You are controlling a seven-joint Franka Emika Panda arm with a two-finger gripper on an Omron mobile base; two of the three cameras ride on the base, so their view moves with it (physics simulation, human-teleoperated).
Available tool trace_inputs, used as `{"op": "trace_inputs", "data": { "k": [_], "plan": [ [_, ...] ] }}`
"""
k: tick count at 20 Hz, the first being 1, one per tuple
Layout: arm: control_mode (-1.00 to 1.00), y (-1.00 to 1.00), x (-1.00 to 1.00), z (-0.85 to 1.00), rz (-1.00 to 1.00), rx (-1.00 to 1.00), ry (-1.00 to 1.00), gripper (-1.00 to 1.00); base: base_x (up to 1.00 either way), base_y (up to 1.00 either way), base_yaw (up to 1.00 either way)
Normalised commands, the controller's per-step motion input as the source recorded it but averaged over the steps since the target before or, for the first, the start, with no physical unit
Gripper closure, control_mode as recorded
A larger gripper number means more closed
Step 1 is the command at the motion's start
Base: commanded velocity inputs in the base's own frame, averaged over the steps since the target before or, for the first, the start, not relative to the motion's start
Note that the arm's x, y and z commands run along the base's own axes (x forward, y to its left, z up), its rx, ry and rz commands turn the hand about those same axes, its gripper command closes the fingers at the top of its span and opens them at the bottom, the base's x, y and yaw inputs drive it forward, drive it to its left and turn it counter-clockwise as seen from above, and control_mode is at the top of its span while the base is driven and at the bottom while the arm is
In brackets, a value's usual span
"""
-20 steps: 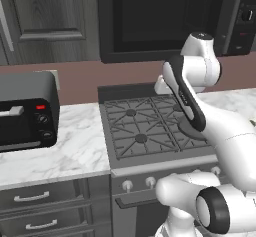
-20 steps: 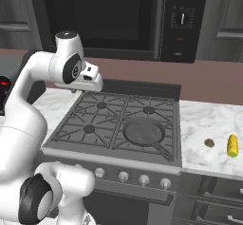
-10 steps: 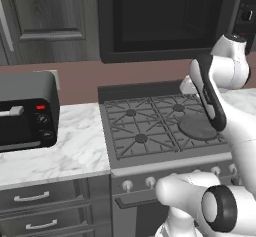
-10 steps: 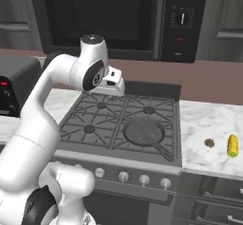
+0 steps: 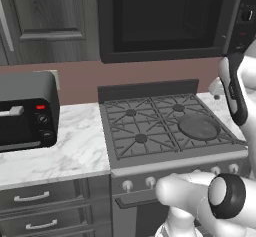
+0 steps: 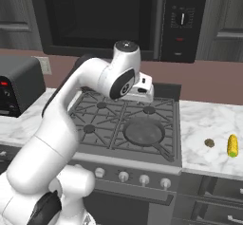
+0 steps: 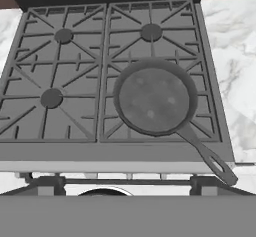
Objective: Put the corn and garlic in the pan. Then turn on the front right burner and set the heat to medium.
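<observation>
The tool hung above the back of the stove, its white body showing past the arm's wrist in the right base view. Its fingers could not be made out there, so I cannot tell whether they were apart or together.

Below the tool, the pan sat on the front right burner's grate, round and shallow, with nothing inside it. Its long thin handle ran toward the stove's front right corner and reached past the front edge. The same pan showed in the right base view, and in the left base view the pan lay just beside the arm.

To the right of the stove, on the marble surface, the garlic lay near the corn, the two apart from each other and well apart from the pan. The corn lay with its greenish tip toward the front.

A row of silver knobs lined the stove's front. On the surface left of the stove stood a toaster oven.
</observation>
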Motion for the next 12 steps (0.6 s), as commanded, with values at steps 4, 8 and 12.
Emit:
{"op": "trace_inputs", "data": {
  "k": [4, 8, 12],
  "plan": [
    [-1.00, -0.62, 0.00, 0.00, -0.01, 0.00, 0.04, -1.00, 0.00, 0.00, 0.00],
    [-1.00, -0.52, 0.00, -0.11, -0.01, -0.03, 0.07, -1.00, 0.00, 0.00, 0.00],
    [-1.00, -0.56, 0.04, -0.11, -0.01, -0.02, 0.08, -1.00, 0.00, 0.00, 0.00]
  ]
}}
